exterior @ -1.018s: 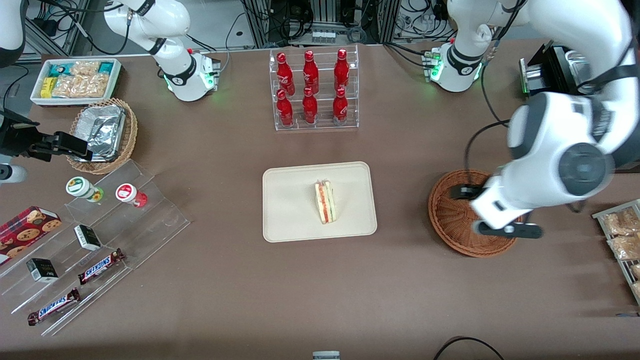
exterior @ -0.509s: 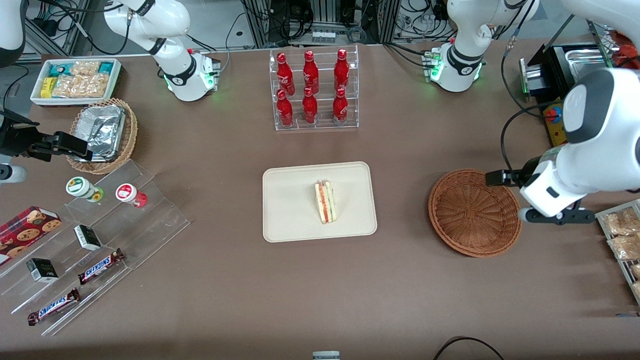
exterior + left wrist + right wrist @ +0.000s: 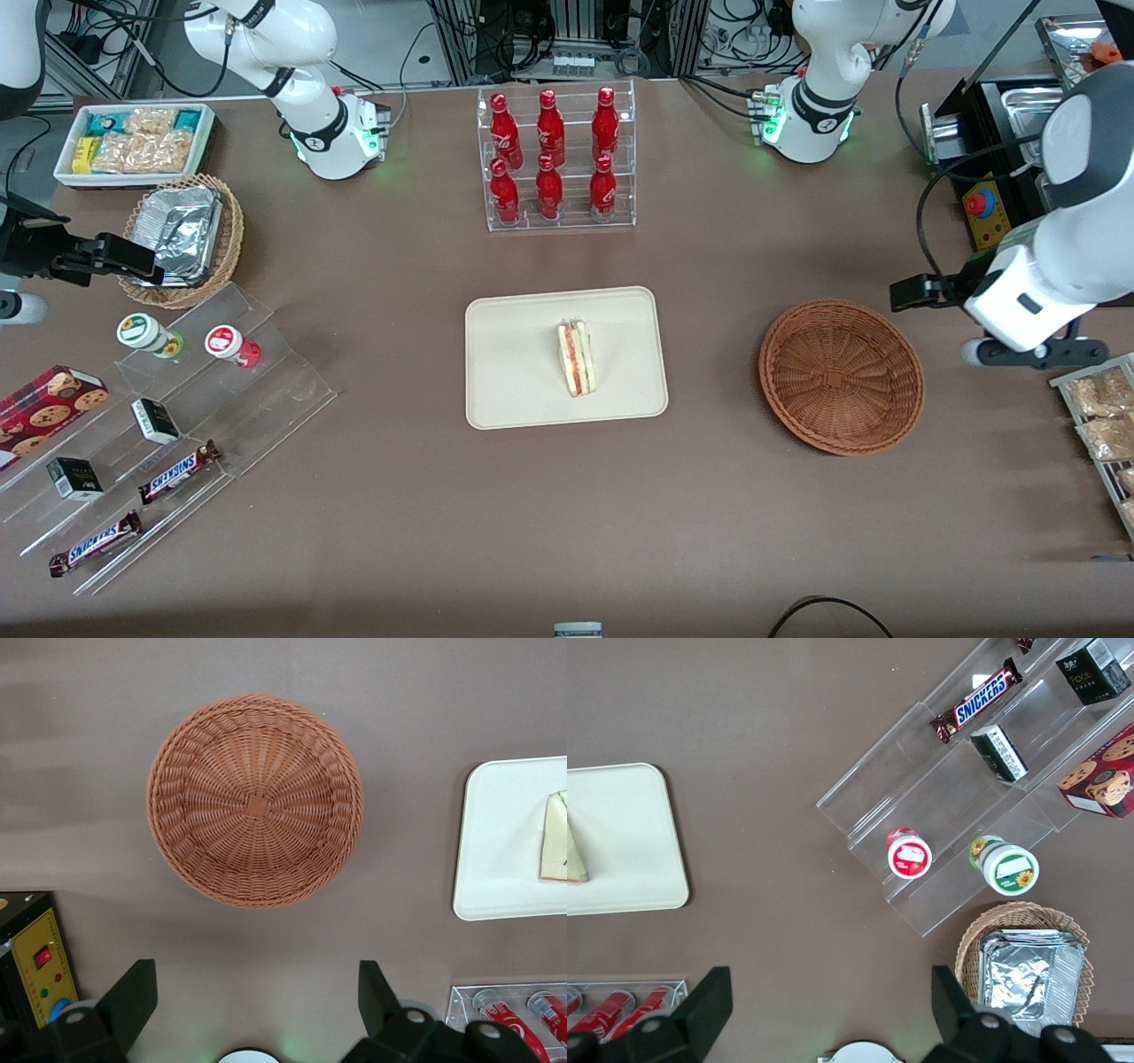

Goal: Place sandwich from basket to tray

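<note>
Hovering above the table (image 3: 709, 496) toward the working arm's end, my end effector (image 3: 257, 992) has its fingers (image 3: 133, 990) spread wide with nothing between them. On the front view I see it (image 3: 974, 323) lifted clear, at about 2 o'clock from the basket (image 3: 842, 377) and apart from it. From the wrist camera the basket (image 3: 255, 801) sits just past the fingertips, round and reddish-brown, and I see only weave inside it.

At 9 o'clock from the basket on the front view lies the tray (image 3: 514, 390), well apart from it. The sandwich (image 3: 576, 357) rests on the tray, a little off centre toward the basket, its red and green filling edge facing up. The wrist camera catches only one side of the tray (image 3: 496, 850) and a pale sliver of the sandwich (image 3: 556, 837).

At 12 o'clock from the tray, farther from the front camera, stands a clear rack of red bottles (image 3: 554, 155).
</note>
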Action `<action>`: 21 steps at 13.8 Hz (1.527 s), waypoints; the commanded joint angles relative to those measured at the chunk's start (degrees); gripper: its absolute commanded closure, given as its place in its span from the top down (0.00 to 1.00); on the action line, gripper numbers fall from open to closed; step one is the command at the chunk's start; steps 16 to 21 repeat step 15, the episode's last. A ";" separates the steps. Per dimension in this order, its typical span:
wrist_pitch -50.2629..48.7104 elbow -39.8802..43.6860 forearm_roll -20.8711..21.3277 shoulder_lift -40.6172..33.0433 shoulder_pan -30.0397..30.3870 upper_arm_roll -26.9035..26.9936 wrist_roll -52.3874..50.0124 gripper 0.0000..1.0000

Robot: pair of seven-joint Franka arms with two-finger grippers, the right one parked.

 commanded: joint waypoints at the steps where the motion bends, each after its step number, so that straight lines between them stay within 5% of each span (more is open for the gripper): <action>1: -0.28 -4.76 0.89 -5.42 2.19 -0.27 2.29 1.00; 5: -3.17 -6.34 1.16 -8.68 5.27 -1.33 6.17 1.00; 8: -6.60 -6.34 4.31 -10.43 10.71 -7.47 6.00 1.00; 21: -9.86 -6.43 3.63 -13.43 11.51 -7.13 5.82 1.00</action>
